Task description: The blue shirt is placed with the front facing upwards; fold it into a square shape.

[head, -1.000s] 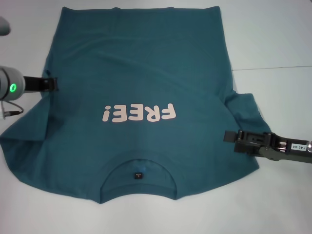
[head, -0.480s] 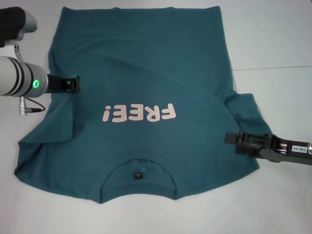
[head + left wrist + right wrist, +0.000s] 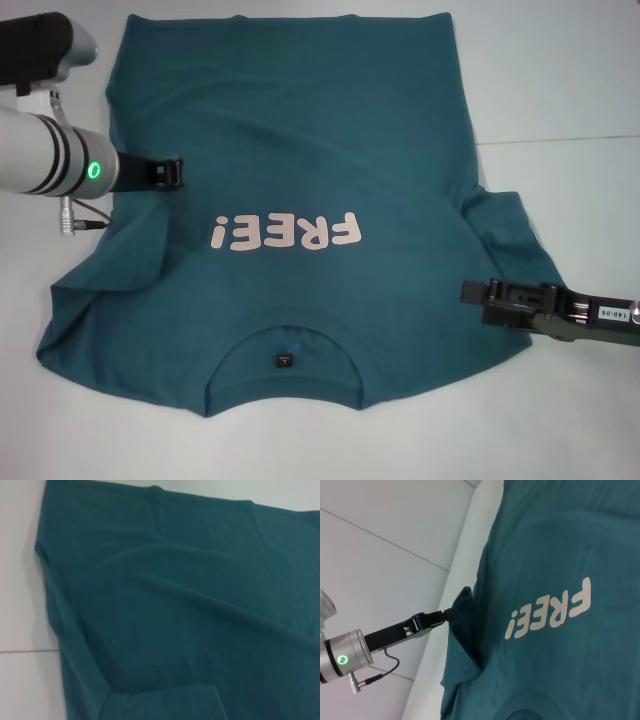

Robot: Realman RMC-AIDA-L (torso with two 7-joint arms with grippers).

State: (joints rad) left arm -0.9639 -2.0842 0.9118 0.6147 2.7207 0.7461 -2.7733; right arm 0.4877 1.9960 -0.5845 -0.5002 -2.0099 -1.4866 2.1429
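The blue shirt [image 3: 300, 130] lies front up on the white table, with its pink "FREE!" lettering [image 3: 285, 233] and its collar [image 3: 285, 340] toward the near edge. My left gripper [image 3: 178, 172] is shut on the shirt's left sleeve edge. It holds that edge lifted and drawn inward over the body, so the left sleeve [image 3: 95, 300] trails in a fold. The right wrist view shows the pinch at the left gripper [image 3: 451, 613]. The left wrist view shows teal cloth [image 3: 200, 605] and white table. My right gripper [image 3: 472, 293] hovers at the right sleeve [image 3: 510, 235].
White table [image 3: 560, 80] surrounds the shirt, with a thin seam line [image 3: 560, 138] running across on the right. A cable and plug [image 3: 70, 222] hang under the left wrist.
My left gripper has carried the shirt's left sleeve edge rightward over the body, dragging the left sleeve inward. The right gripper has dropped slightly toward the near edge.
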